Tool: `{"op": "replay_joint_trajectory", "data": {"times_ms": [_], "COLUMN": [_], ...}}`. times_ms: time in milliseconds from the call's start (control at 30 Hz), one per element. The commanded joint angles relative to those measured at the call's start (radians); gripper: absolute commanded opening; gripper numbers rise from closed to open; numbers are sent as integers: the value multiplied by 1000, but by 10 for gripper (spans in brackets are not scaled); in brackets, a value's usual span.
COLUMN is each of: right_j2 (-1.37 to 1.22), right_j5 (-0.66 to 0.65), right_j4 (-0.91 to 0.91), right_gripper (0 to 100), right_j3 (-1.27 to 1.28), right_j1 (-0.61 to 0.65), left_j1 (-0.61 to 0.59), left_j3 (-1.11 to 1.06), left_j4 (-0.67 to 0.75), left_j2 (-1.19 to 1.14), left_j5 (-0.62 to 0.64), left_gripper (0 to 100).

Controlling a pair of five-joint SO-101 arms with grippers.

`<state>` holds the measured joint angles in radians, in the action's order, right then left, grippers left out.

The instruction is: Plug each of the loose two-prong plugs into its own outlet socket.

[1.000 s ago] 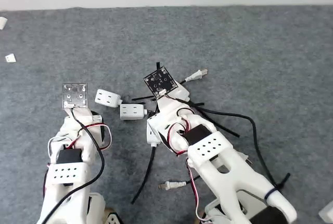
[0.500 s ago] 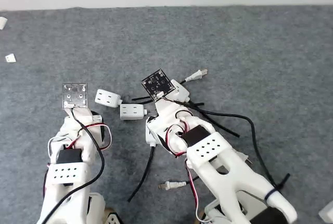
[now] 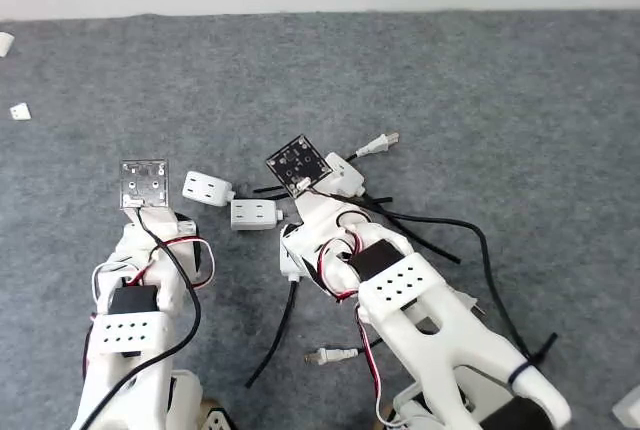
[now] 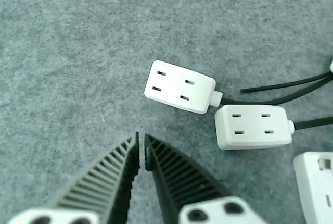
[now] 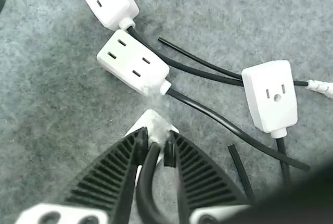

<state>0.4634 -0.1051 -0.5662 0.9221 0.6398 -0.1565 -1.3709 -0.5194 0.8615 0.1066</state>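
The left end effector (image 4: 141, 141) hangs over the grey bench (image 3: 520, 100) with its jaws drawn almost together. Only a sliver of gap is left and nothing is between them. Just ahead lie the nearer outlet socket (image 4: 179, 87) and the second outlet socket (image 4: 253, 126), close beside each other, slots facing up.

The right end effector (image 5: 154, 143) is clamped around the black cord (image 5: 145, 182) of a loose plug above a white block (image 5: 153, 121), probably another socket, though its face is hidden. A grounded socket (image 5: 270, 96) lies near.

One loose plug (image 3: 378, 144) rests beyond the right arm, and another plug (image 3: 330, 355) lies beside that arm's base. Both are unplugged.
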Motion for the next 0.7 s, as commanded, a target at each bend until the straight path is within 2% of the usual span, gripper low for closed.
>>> {"op": "replay_joint_trajectory", "data": {"times_ms": [0,667], "right_j2": [-1,-53], "right_j5": [-20,-87], "right_j4": [-22,-71], "right_gripper": [8,8], "right_j3": [-72,-129], "right_j1": [8,8], "left_j1": [-8,-9], "left_j3": [5,5], "left_j4": [26,26], "left_j2": [18,18], "left_j5": [2,2], "left_gripper": [15,15]}}
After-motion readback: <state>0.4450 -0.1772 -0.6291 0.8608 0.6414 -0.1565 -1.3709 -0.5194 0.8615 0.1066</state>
